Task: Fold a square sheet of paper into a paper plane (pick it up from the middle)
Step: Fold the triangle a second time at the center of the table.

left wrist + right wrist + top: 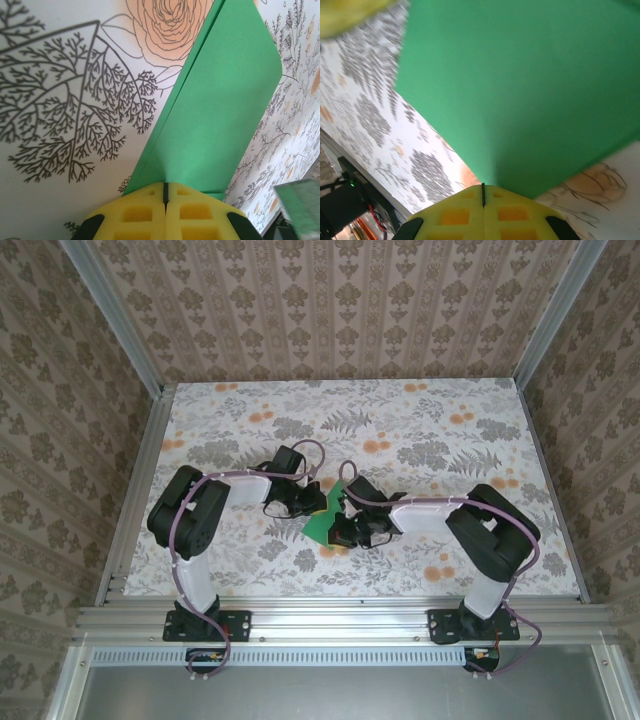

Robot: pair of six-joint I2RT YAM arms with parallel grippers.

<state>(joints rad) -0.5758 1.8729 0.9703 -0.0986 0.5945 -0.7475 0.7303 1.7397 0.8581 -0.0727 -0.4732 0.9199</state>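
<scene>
**Q:** How far along is the folding?

**A:** Partway along, judging by the shape. The square sheet of paper (220, 100) lies on the table (450, 440) as a plain green panel. In the left wrist view a second layer shows along the sheet's left edge, which suggests one lengthwise fold has been laid over. A pointed nose is formed, but no wings are. The wing folds, and a firm centre crease, appear to be what is left.

**Q:** Where does the sheet lie relative to each claw?

**A:** At the sheet's left side, the left claw (165, 192) has its two yellow tips pressed together with no gap. The green face spreads away from those tips. The paper is seen broad-on rather than edge-on in the seam, so this claw seems to bear down on the sheet, not pinch it. At the sheet's right side, the right claw (482, 191) is likewise fully closed, with the green surface just beyond its tips. Whether it touches the paper cannot be told. In the top view the sheet sits between the two claws, both close against it.
</scene>
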